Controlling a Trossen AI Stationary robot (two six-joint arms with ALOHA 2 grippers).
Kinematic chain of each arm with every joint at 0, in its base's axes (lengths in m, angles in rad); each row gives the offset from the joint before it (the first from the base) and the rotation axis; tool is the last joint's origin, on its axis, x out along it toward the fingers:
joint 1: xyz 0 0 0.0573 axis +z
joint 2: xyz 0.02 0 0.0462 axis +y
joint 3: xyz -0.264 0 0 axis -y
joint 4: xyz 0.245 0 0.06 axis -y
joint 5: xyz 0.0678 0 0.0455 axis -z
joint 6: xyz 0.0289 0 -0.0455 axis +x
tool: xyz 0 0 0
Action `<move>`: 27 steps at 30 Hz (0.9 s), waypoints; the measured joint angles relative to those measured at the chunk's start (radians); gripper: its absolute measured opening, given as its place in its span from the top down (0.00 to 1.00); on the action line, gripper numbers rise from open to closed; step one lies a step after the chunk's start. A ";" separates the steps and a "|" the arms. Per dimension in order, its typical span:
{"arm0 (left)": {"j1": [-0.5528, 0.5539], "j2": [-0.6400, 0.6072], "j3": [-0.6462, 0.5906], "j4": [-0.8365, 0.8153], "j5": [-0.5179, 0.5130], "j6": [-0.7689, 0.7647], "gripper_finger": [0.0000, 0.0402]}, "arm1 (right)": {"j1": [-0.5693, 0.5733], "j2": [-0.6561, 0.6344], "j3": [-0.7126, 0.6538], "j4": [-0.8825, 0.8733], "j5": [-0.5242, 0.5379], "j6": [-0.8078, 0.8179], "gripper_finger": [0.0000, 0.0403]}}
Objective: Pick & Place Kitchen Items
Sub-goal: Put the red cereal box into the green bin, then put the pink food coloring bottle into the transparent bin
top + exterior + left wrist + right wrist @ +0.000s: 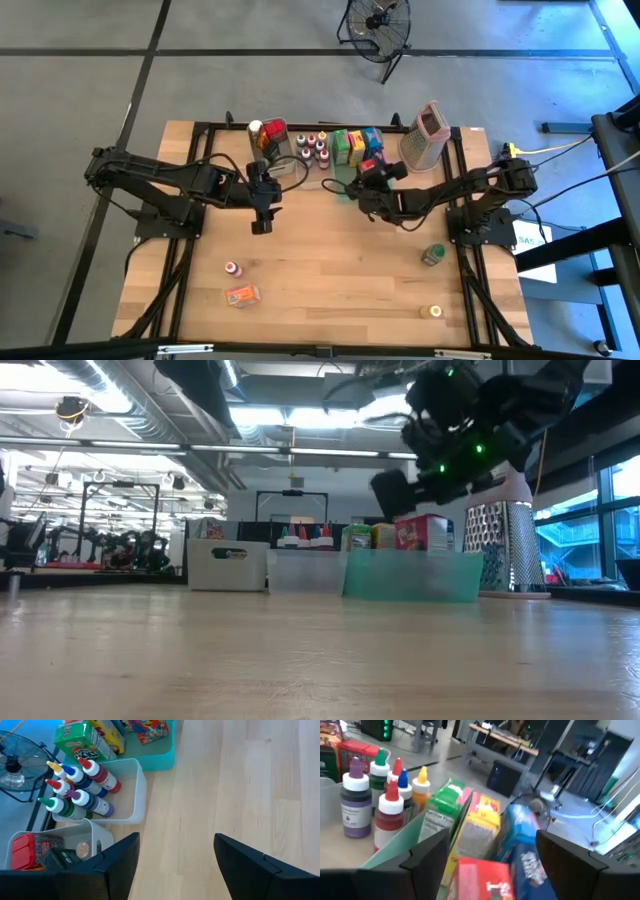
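Observation:
My right gripper point(363, 181) stands open at the green tray point(343, 190) by the table's far edge. In the right wrist view its fingers flank a red box point(485, 879) standing in the tray beside a blue packet point(519, 842), a yellow box point(480, 822) and a green box point(442, 810); whether they touch the red box cannot be told. My left gripper point(175, 865) hangs open over bare wood near the table's middle point(262, 218). Loose kitchen items lie near the front: a small bottle point(232, 268), an orange packet point(242, 295), a green jar point(433, 255) and a small yellow jar point(435, 311).
A clear bin of dropper bottles with coloured caps point(80, 785) and another bin with red packets point(272, 140) stand left of the tray. A metal grater with a pink top point(425, 140) stands at the far right. Open wood lies between the arms and the front edge.

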 joint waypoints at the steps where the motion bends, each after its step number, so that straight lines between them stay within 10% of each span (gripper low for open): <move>1: 0.000 0.000 0.000 0.000 0.002 0.000 0.37 | 0.006 -0.011 0.001 0.005 0.010 -0.022 0.26; 14: -0.020 -0.021 0.000 -0.080 0.101 -0.043 0.37 | 0.165 -0.230 0.002 0.024 0.051 -0.235 0.26; 27: -0.234 -0.091 0.000 -0.333 0.461 -0.517 0.37 | 0.299 -0.278 0.002 0.024 0.023 -0.272 0.26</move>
